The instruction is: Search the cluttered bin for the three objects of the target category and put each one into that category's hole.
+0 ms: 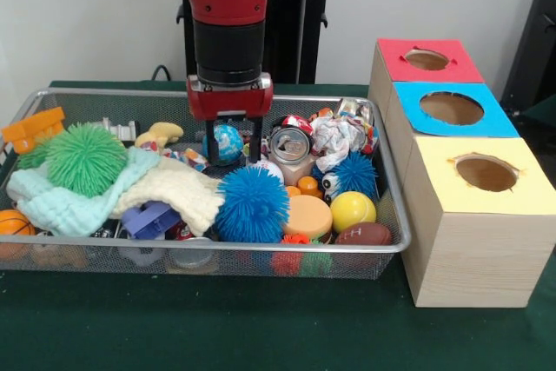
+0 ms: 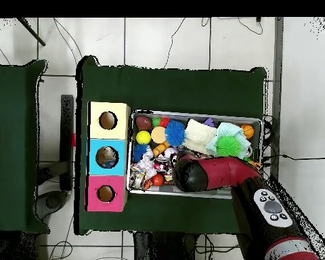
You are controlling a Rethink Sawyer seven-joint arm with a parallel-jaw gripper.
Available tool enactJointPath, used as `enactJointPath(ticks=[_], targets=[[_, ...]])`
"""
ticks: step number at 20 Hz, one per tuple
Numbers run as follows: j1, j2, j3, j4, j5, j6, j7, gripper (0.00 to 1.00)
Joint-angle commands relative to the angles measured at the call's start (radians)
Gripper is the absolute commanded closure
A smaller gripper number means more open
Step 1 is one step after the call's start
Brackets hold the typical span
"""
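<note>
My gripper [image 1: 234, 143] hangs open in the middle of the wire mesh bin [image 1: 395, 215], fingers pointing down. A small blue globe ball [image 1: 228, 142] shows between the fingers; whether they touch it I cannot tell. A crushed can [image 1: 290, 147] lies just right of the gripper, and a big blue spiky ball [image 1: 253, 204] sits in front of it. Three boxes stand beside the bin with a red hole [image 1: 426, 59], a blue hole [image 1: 451, 108] and a yellow hole [image 1: 486, 173]. In the overhead view the arm [image 2: 216, 174] covers the gripper, and something lies inside the blue hole [image 2: 107, 158].
The bin also holds a green spiky ball [image 1: 85, 158], pale towels [image 1: 165, 188], a yellow ball [image 1: 352, 210], a small blue spiky ball [image 1: 354, 173], a brown football [image 1: 363, 234], an orange basketball [image 1: 13, 223] and crumpled paper [image 1: 334, 138]. Green cloth covers the table.
</note>
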Motion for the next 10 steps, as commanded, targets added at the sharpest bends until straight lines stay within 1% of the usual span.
enactJointPath(ticks=[1,6,8,10], targets=[[-0.035,0.061,0.059,-0.152,0.04,0.151,-0.047,0.0],[-0.033,0.062,0.056,-0.167,0.036,0.158,-0.044,0.0],[-0.033,0.077,0.06,-0.178,0.032,0.153,-0.044,0.0],[-0.031,0.113,0.057,-0.2,0.021,0.134,-0.038,0.0]])
